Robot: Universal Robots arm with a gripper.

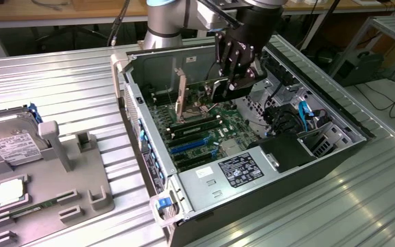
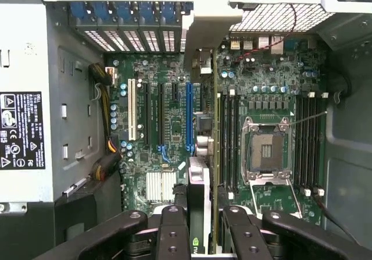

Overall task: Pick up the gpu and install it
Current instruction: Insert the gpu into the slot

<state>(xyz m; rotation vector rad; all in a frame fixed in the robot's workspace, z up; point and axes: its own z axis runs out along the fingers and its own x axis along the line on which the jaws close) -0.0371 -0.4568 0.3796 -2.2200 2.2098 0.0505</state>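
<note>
I noted the gripper clamped on the gpu inside the case; pickup done, seating apparently outstanding.

The gripper is showing matte black, its fingers dotted with small dark screw holes. The gpu between them is showing black, with a green logo on its edge. The motherboard is showing deep green and carrying one white slot, one blue slot and black ones between. Blue clips are lining one edge of the black case. The power supply is gleaming silver-grey and wearing a black label with white print. A yellow-and-black wire bundle is running beside it. On the ribbed silver table, the hard drive is showing silver with a white label, on a plain grey fixture.
</note>
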